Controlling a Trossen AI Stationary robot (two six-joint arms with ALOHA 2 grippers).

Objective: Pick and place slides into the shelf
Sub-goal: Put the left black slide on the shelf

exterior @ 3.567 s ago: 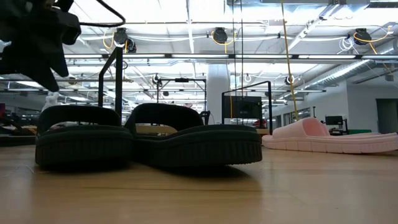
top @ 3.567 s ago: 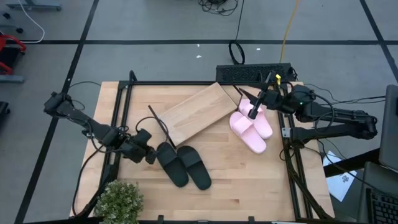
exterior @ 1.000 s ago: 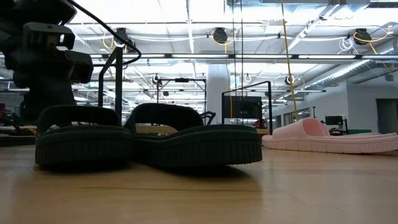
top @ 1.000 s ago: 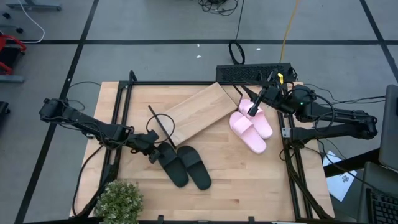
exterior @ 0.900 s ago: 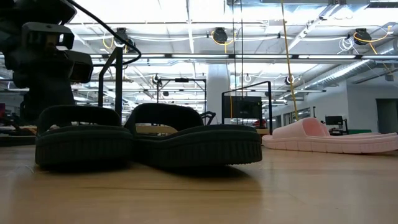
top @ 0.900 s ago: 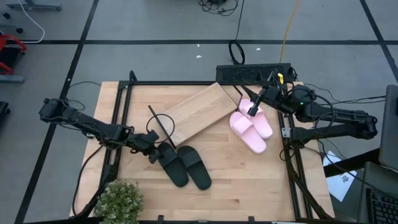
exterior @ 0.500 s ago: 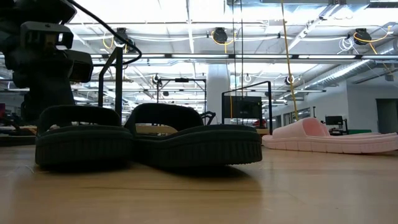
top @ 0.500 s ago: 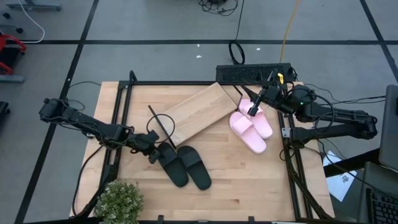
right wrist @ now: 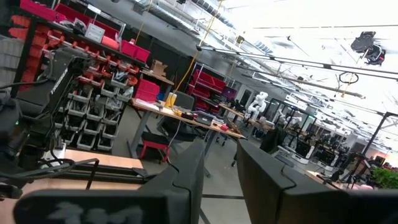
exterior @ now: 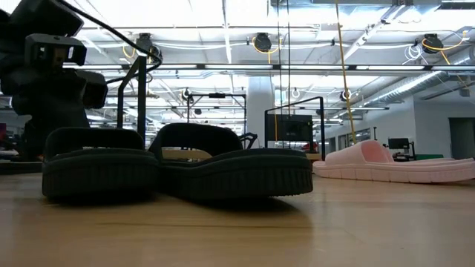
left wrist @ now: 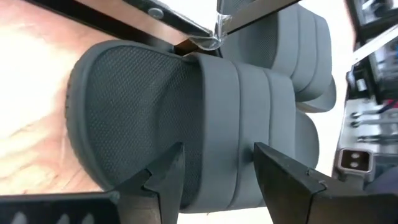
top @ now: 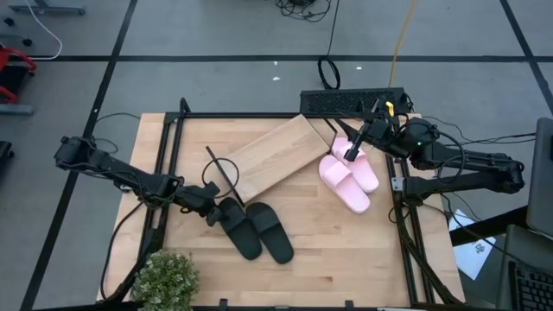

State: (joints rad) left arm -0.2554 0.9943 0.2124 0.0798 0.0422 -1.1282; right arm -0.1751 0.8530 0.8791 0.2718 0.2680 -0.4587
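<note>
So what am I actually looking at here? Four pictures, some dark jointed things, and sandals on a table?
These are four cameras on one robot at one moment. The view from above shows two dark jointed arms over a wooden table. The left gripper is down at the heel end of a black slide; its wrist camera shows the two fingers open, with that slide in front of them. Nothing is held yet. The second black slide lies beside the first. The right gripper waits, open, above the pink slides. Its camera looks out into the room. The table-level view shows the black slides close up. The slanted wooden shelf, where the slides should go, has none on it. A small green plant stands at the table's near corner.
</note>
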